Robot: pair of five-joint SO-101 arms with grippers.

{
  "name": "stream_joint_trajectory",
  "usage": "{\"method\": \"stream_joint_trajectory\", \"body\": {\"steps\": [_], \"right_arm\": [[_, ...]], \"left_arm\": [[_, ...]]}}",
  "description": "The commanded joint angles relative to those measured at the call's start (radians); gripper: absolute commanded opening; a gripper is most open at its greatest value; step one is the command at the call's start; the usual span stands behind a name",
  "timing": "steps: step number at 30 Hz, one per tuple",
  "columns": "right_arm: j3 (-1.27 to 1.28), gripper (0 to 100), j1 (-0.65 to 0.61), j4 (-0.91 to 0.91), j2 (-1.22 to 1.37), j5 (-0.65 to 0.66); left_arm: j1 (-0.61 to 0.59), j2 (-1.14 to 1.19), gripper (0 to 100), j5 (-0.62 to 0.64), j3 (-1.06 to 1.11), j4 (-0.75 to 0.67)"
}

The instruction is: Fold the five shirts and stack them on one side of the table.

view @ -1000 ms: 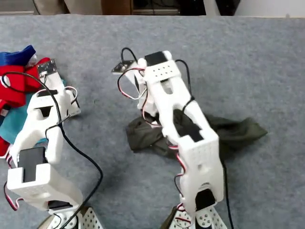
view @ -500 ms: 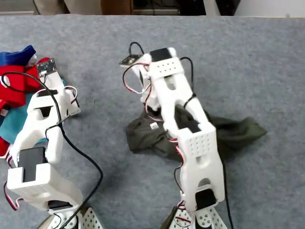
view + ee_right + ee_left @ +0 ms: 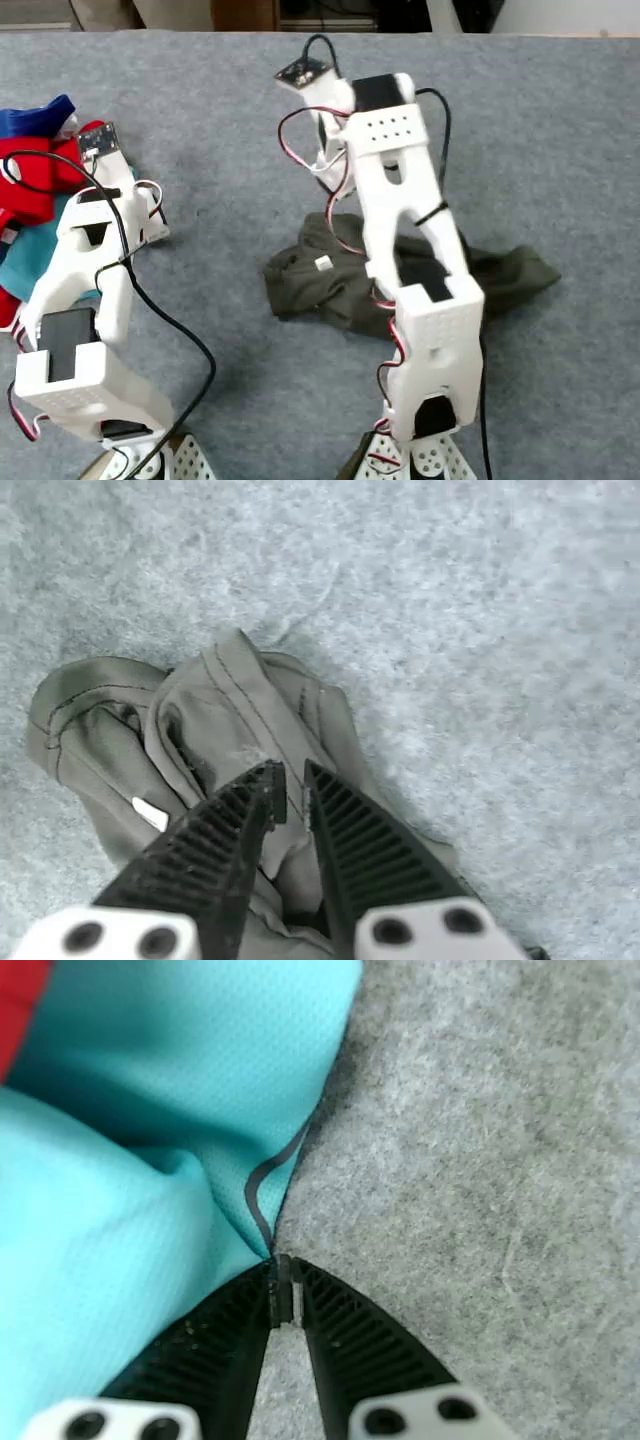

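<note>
- Left gripper [image 3: 283,1295] is clamping its jaws together on the teal shirt's [image 3: 120,1160] dark-seamed hem.
- Right gripper [image 3: 295,775] is hovering over the crumpled olive shirt [image 3: 220,710], jaws a sliver apart, gripping nothing.
- From above, the right arm [image 3: 400,200] is covering that shirt's middle, and the red shirt [image 3: 30,180] and blue shirt [image 3: 35,118] are getting cut off at the view's edge.
- Grey felt table [image 3: 540,130] is lying underneath, with wooden furniture [image 3: 245,14] peeking in behind.

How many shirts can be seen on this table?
4: an olive shirt crumpled mid-table, and a blue shirt, red shirt and teal shirt piled by the left arm. Another may hide in that pile.
</note>
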Motion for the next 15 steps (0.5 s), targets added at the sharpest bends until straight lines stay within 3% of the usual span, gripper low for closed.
{"method": "stream_joint_trajectory", "body": {"steps": [1,4,10,13,15], "right_arm": [[0.016,4.4,0.013,0.018,-0.068,0.063],[0.114,7.3,-0.005,0.008,-0.053,0.066],[0.191,36.2,-0.018,-0.061,0.036,0.044],[0.191,32.7,-0.033,-0.068,0.090,0.044],[0.191,24.2,-0.044,-0.068,0.117,0.044]], "left_arm": [[0.006,-0.022,2,0.006,-0.014,-0.011],[0.006,-0.022,2,0.006,-0.014,-0.009],[0.005,-0.022,2,0.006,-0.015,-0.005],[0.005,-0.022,2,0.006,-0.015,-0.005],[0.005,-0.022,2,0.006,-0.015,-0.006]]}}
